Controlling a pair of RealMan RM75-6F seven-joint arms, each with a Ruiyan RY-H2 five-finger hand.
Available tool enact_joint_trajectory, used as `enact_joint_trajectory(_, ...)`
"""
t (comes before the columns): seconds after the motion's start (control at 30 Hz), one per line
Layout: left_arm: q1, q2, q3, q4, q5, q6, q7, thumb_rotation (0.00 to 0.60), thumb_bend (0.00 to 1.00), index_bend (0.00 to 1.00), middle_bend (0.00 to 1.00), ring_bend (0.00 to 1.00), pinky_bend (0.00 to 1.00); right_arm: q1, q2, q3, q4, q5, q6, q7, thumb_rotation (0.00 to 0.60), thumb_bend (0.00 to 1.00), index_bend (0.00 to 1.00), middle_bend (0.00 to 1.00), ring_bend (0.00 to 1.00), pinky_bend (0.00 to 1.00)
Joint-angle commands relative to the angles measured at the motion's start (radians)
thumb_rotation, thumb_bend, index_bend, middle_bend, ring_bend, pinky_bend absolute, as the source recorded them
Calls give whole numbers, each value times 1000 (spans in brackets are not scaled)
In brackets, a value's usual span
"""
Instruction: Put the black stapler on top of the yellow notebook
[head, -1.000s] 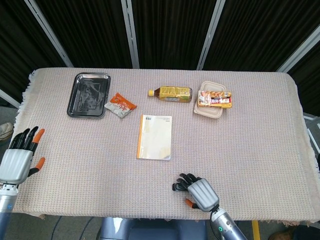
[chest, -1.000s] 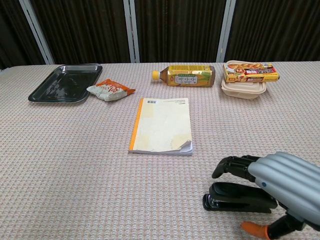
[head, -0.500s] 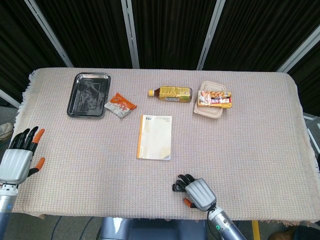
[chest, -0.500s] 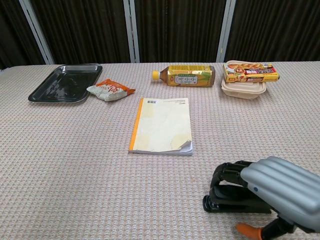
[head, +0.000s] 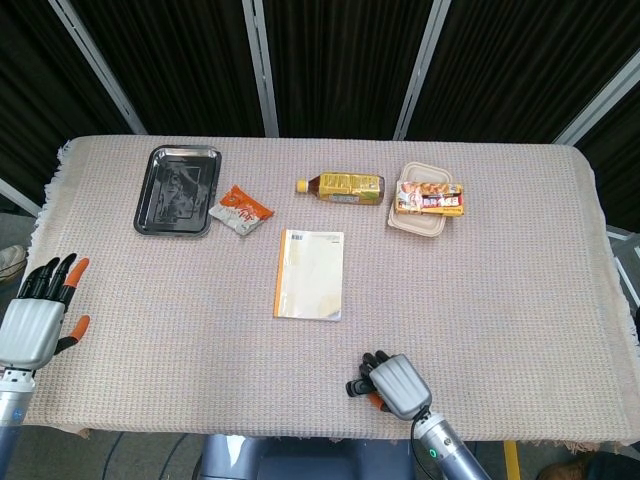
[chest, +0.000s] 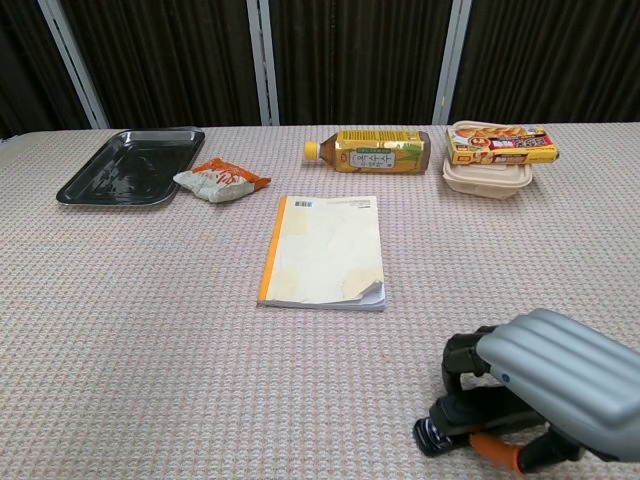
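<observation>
The dark fingers (chest: 462, 352) of the right hand (chest: 550, 395) are now curled tight around the black stapler (chest: 470, 425), with the orange thumb tucked under it. A second ago those fingers were stretched out over the top of the stapler and it lay flat on the worktop (chest: 150, 330). Since then they have closed in. The stapler now looks tipped, with only its round front end poking out. I think this means the grab is done and the lift comes next. The stapler is near the front edge of the worktop, well apart from the yellow notebook (chest: 325, 250), which lies flat in the middle and has not moved. The back of the hand is smooth, grey and ridged. The stapler is hard, shiny and long. The notebook is thin, with a pale cover, an orange spine and one curled corner. The worktop has a bumpy woven cloth on it. The left hand (head: 38, 318) hangs by the far left edge with its fingers apart, holding nothing, just as before. At the back sit a shiny black tray (chest: 130, 166), a crinkly snack bag (chest: 220, 179), a bottle (chest: 372, 152) lying down and a food box (chest: 490, 158).
</observation>
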Motion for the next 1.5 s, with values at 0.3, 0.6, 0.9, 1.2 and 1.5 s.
enact_joint_trajectory(0.3,-1,-2,0,-1,-1,-2,4,600,346,0,0,0,119,4,-20,3,25,-40,44,-20,600,374,652,499,584,728)
enact_joint_trajectory(0.6,0,-2,-1,0,-3,-1,4,600,346,0,0,0,119,14,-9,25,-36,-30,45,-103,600,370,666,506,632,751)
enact_joint_trajectory(0.9,0,-4,-2,2,-7,-3,9,600,346,0,0,0,119,45,6,80,-116,-2,28,-217,600,369,670,508,638,751)
enact_joint_trajectory(1.2,-9,-15,-8,12,-39,-33,33,600,346,0,0,0,120,132,-12,180,-187,106,-64,-402,600,358,670,508,639,751)
enact_joint_trajectory(1.5,-14,-16,-19,18,-86,-65,29,600,345,0,0,0,120,248,-64,260,-157,241,-164,-481,600,350,670,508,639,751)
